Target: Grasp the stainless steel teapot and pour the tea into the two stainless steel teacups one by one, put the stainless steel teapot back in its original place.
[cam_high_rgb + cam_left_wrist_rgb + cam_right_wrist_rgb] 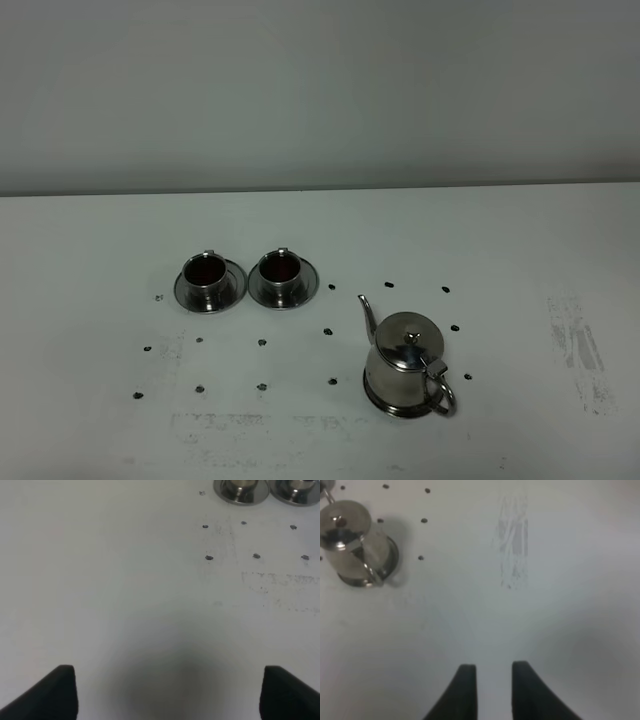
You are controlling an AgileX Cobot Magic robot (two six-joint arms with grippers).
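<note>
Fingers (520, 690) show only in wrist views; overhead shows teapot (405, 365).

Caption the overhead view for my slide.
Shiny steel teapot beside two tea-filled steel cups on saucers on a white table.

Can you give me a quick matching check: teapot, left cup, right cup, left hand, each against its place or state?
Things:
1. teapot
2. left cup
3. right cup
4. left hand

Places or states:
A. on its saucer, nearer the teapot, dark tea inside
B. open, over bare table
C. upright on its disc, spout toward the cups
D. on its saucer, farthest from the teapot, dark tea inside

Pairs: 1-C, 2-D, 3-A, 4-B
</note>
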